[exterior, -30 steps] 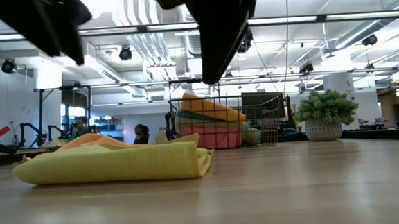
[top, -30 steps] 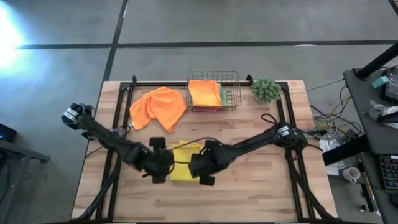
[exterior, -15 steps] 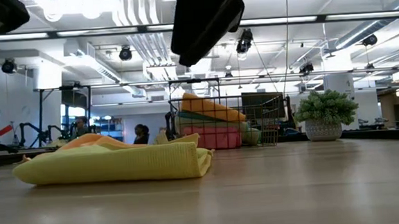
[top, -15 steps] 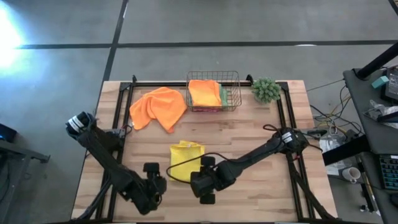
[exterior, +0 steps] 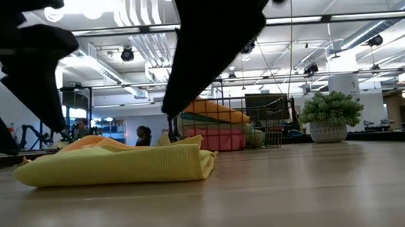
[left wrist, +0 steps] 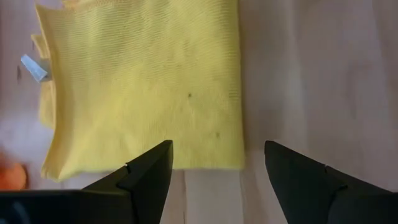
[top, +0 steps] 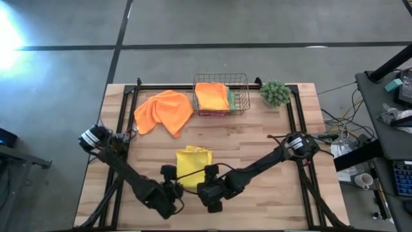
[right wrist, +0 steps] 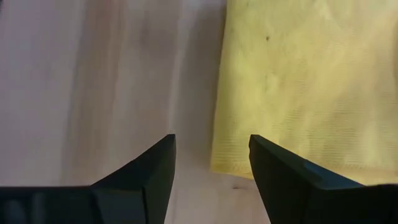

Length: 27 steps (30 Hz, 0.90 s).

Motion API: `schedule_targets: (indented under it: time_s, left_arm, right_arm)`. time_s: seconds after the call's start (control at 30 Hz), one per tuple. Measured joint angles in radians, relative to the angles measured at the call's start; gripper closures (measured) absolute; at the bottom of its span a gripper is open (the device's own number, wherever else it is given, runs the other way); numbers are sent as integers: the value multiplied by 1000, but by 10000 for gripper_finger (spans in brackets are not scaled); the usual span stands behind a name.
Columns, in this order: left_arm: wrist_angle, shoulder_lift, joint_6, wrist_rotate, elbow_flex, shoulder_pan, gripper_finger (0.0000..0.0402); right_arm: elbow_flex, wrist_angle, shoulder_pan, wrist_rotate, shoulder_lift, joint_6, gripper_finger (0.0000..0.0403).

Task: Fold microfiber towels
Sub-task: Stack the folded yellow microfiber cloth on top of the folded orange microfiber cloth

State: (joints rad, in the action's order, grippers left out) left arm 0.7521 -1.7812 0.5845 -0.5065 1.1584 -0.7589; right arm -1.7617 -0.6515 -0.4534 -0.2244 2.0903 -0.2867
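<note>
High view — folded yellow towel [top: 192, 166] mid-table, left gripper [top: 172, 191] and right gripper [top: 211, 191] just below it — both part open, empty

Bright overhead lighting, floor glare upper left, arms silhouetted low.

The wooden table [top: 270, 138] carries a folded yellow towel [top: 192, 165], a crumpled orange towel [top: 164, 111], a wire basket [top: 221, 94] — and a small plant [top: 275, 93].

Both grippers are crowding the near edge of the yellow towel [top: 193, 165]; bare table [top: 270, 135] is lying open toward the basket [top: 221, 94].
</note>
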Motion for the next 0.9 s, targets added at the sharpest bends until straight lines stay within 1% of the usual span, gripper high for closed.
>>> schedule_targets:
  time_s: [0.1, 0.23, 0.37, 0.6, 0.77, 0.9]
  left_arm:
    - [-25, -17, -43, 1, 0, 18, 164]
    - [-73, -43, -99, 2, 0, 33, 164]
    - [-72, -75, -96, 3, -2, 47, 164]
    - [-74, -105, -95, -4, -2, 66, 164]
    - [-80, -110, -94, -4, -2, 79, 164]
    - [-85, -111, -94, -3, -2, 94, 164]
  right_arm:
    - [13, 3, 2, -31, 0, 26, 209]
    - [29, 56, 6, -38, 0, 90, 209]
    - [67, 111, 20, -37, 0, 97, 209]
    - [99, 144, 42, -35, 0, 87, 209]
    - [121, 221, 42, 15, 5, 85, 209]
    - [132, 215, 41, 1, 30, 83, 209]
